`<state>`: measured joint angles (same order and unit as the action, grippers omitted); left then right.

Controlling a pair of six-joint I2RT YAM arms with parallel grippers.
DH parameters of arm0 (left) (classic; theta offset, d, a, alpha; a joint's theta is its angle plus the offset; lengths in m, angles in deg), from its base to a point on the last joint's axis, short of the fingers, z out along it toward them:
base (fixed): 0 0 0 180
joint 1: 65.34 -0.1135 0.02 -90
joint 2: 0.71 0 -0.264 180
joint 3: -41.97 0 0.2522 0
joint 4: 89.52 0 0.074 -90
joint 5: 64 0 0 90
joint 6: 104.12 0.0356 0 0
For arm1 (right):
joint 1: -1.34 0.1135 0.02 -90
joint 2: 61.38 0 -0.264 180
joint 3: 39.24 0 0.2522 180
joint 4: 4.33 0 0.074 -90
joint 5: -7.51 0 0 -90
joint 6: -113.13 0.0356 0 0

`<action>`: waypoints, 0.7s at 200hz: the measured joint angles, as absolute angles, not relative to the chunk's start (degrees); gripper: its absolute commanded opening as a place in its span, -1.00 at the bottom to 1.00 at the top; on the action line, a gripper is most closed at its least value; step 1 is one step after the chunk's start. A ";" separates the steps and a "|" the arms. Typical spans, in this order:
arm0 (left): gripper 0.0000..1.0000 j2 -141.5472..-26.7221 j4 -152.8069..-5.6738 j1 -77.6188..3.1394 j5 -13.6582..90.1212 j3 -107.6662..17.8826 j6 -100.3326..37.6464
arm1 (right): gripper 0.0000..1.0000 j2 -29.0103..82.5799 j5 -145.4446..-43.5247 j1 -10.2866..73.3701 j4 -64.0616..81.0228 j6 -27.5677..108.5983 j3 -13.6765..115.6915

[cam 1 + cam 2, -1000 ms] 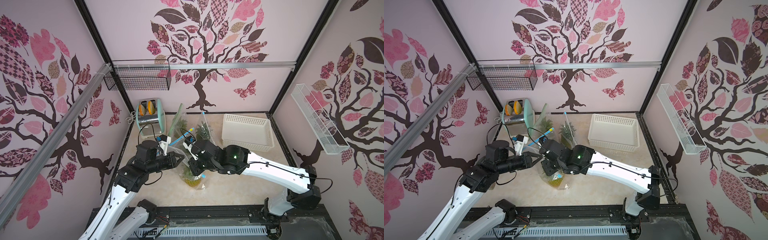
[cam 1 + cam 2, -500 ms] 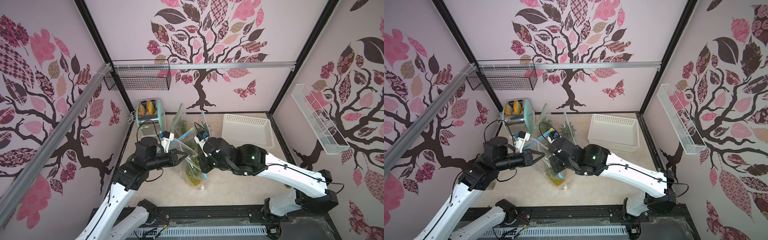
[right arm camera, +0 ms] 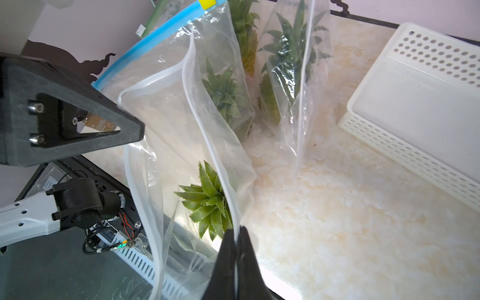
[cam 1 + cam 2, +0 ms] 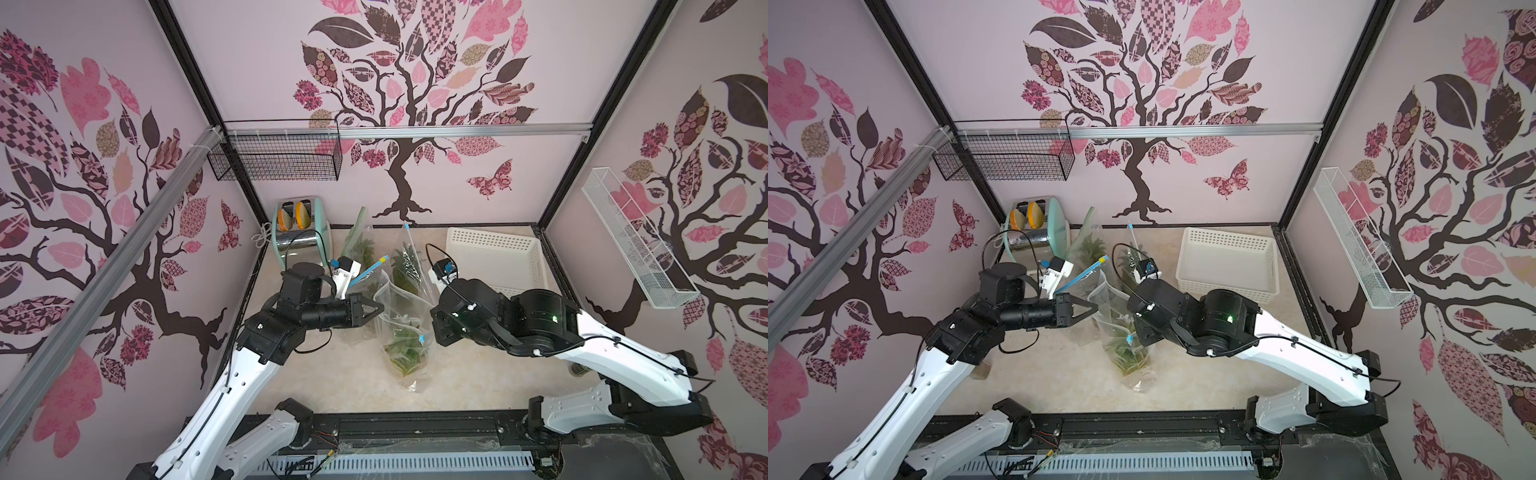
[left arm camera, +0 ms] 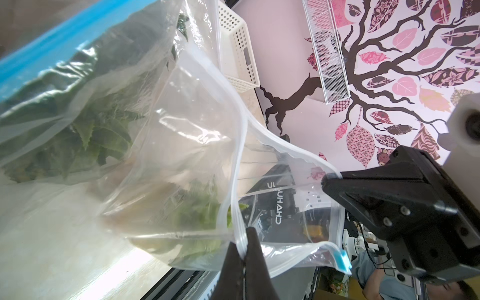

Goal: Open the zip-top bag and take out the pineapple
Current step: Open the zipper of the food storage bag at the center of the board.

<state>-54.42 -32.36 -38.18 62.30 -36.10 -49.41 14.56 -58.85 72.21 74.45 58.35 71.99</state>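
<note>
A clear zip-top bag (image 4: 399,305) stands upright mid-table, its mouth spread wide between my two grippers. The pineapple (image 4: 406,353) lies at its bottom, green crown (image 3: 207,202) up. My left gripper (image 5: 242,255) is shut on one lip of the mouth, seen in both top views (image 4: 381,308) (image 4: 1096,308). On the opposite lip my right gripper (image 3: 237,232) is shut. From above, its fingertips are hidden under its wrist (image 4: 457,316). The bag's blue slider (image 5: 342,261) sits at one end of the zip.
Other bagged pineapples (image 4: 405,266) (image 4: 360,249) lean together behind it, one with a blue zip strip (image 4: 368,270). A white perforated basket (image 4: 494,257) stands back right, a toaster (image 4: 301,235) back left. Wire baskets (image 4: 276,162) (image 4: 631,245) hang on the walls.
My right gripper has drawn away to the right and the left one slightly right, each keeping its lip. The bag's mouth has spread from nearly flat to wide open.
</note>
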 measured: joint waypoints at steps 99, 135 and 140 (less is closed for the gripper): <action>-1.00 -59.66 -36.56 -36.26 66.27 -37.70 -47.95 | -1.00 6.72 -53.32 72.17 76.65 60.67 65.23; -1.00 -60.19 -37.85 -34.03 66.23 -37.68 -48.03 | -0.74 4.55 -53.27 71.64 76.02 62.09 60.43; -1.00 -60.21 -38.07 -33.66 66.16 -37.68 -48.10 | -0.69 4.33 -53.23 71.53 76.11 62.09 60.29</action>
<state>-60.21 -38.07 -33.66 66.16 -37.68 -48.10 4.33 -53.23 71.53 76.11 62.09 60.29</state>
